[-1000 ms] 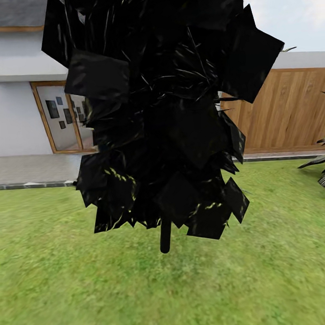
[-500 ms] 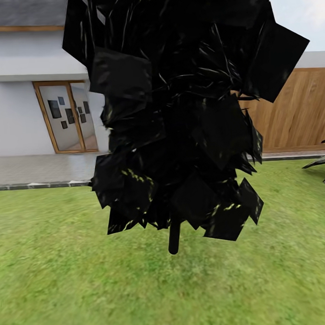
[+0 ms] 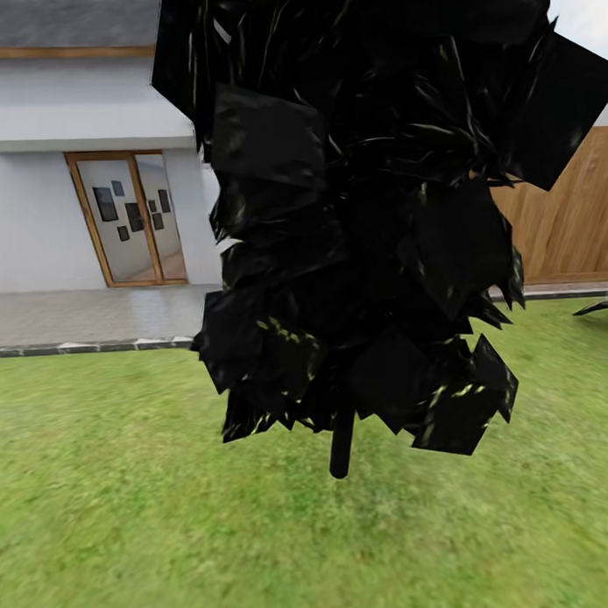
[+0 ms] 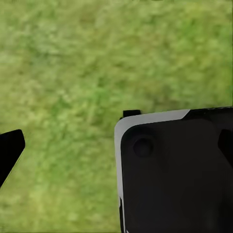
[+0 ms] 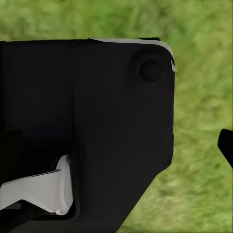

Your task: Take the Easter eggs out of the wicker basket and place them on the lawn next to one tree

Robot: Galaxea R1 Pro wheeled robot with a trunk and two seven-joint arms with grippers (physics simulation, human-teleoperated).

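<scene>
So the head view is mostly a dark cone-shaped tree (image 3: 362,205) on a thin stem, planted in the lawn (image 3: 127,520), with the white house (image 3: 73,207) and wooden fence (image 3: 564,216) behind. Both wrist views just catch black robot body over grass, so can't tell how either gripper stands.

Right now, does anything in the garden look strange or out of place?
Yes, the small tree in front of the house. Its leaves are almost pure black, flat, square-edged sheets, not green foliage, above a thin black stem on the lawn. Nothing looks spilled or broken.
</scene>
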